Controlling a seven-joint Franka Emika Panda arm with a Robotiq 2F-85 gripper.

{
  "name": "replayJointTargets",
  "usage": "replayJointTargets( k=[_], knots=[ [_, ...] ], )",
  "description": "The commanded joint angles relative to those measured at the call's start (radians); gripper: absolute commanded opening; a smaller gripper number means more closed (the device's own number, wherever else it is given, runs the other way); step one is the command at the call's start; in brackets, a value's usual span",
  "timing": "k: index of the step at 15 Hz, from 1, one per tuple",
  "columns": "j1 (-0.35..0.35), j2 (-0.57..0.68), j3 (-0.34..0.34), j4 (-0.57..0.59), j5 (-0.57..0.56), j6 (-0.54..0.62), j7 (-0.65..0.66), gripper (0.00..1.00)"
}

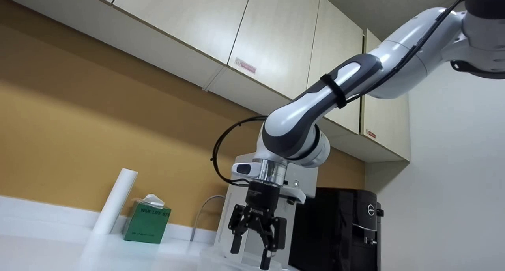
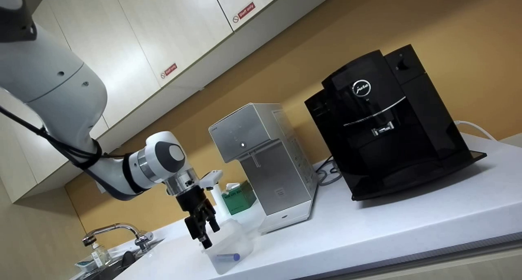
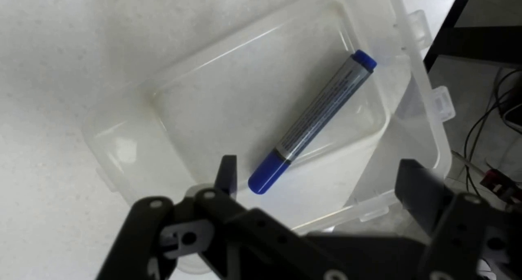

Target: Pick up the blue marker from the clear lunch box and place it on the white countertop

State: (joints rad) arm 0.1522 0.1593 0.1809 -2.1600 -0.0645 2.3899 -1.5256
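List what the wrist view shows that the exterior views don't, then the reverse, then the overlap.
Only the wrist view: small print along the blue marker, and loose cables past the edge of the white countertop.

Only the exterior views: the black coffee machine, the green tissue box and the upper cabinets.

Shared: the open gripper, the clear lunch box and the countertop; the marker too, seen in an exterior view.

In the wrist view, the blue marker [image 3: 316, 113] lay diagonally across the bottom of the clear lunch box [image 3: 216, 109], its cap [image 3: 269, 172] toward the gripper [image 3: 320, 168]. The box sat on the white countertop [image 3: 45, 109], latch tabs [image 3: 443, 104] along its rim. The fingers [image 3: 227, 174] stood wide apart, the cap between them, clear of both.
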Motion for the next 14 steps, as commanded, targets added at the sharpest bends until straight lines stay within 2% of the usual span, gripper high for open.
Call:
replayJointTargets(
  k=[1,5,14],
  knots=[
    [-0.009,0.029,0.005,0.015,-0.023,0.041,-0.007,1.0],
    [-0.016,0.047,0.006,0.021,-0.031,0.078,-0.01,1.0],
    [-0.006,0.056,-0.002,0.029,-0.099,0.035,0.035,1.0]
  ],
)
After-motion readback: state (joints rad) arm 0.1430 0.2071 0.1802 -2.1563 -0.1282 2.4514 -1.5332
